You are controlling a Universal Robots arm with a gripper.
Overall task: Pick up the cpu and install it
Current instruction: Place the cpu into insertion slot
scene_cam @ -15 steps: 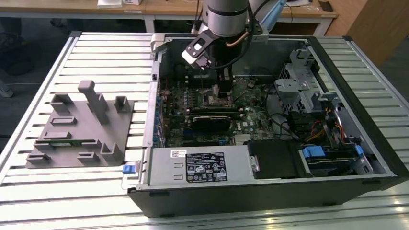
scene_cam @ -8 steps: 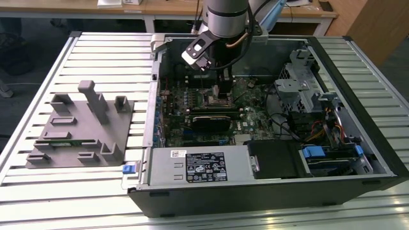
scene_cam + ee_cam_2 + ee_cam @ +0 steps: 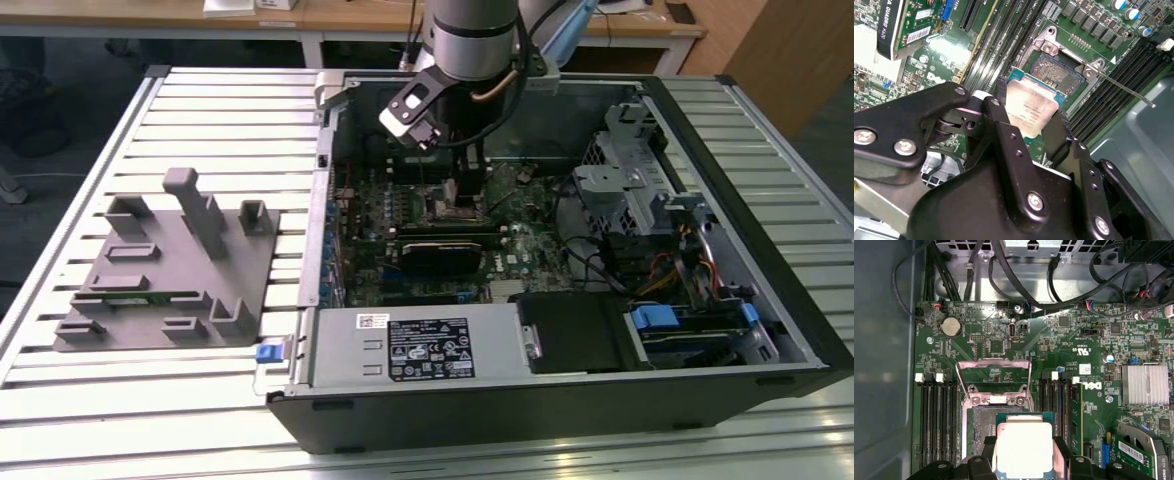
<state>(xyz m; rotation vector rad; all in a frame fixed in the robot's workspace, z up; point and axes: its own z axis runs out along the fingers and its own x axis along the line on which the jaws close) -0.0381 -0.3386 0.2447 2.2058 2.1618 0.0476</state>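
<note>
Between the fingers point(image 3: 1054, 137), clamped by two opposite edges, is the cpu point(image 3: 1031, 107); its silvery top faces away from the board and the fingers pinch it from either side, as both wrist views show; just past the fingertips lies the open socket point(image 3: 1059, 75), a square of fine contacts in a metal frame, and the cpu overlaps the nearer part of it; whether the chip touches the contacts cannot be told; beyond the socket from the fingers the hinged load plate point(image 3: 994, 375) stands folded back, and a thin metal lever point(image 3: 1124, 90) runs out from a corner of the frame to one side of the fingers; on both sides of the fingers run rows of black memory slots point(image 3: 936, 415), all on the green motherboard point(image 3: 1004, 340); farther beyond the fingertips sit a round coin battery point(image 3: 950, 326) and a bundle of black cables point(image 3: 1019, 285); well off to one side of the fingers is a finned silver heat sink point(image 3: 1145, 385); in the exterior view the arm point(image 3: 467, 40) reaches down into the open computer case point(image 3: 747, 330), with the fingers low over the middle of the board; well apart from the fingers, outside the case toward the exterior view's left, a grey tray point(image 3: 160, 270) lies on the slatted table point(image 3: 200, 100)
</note>
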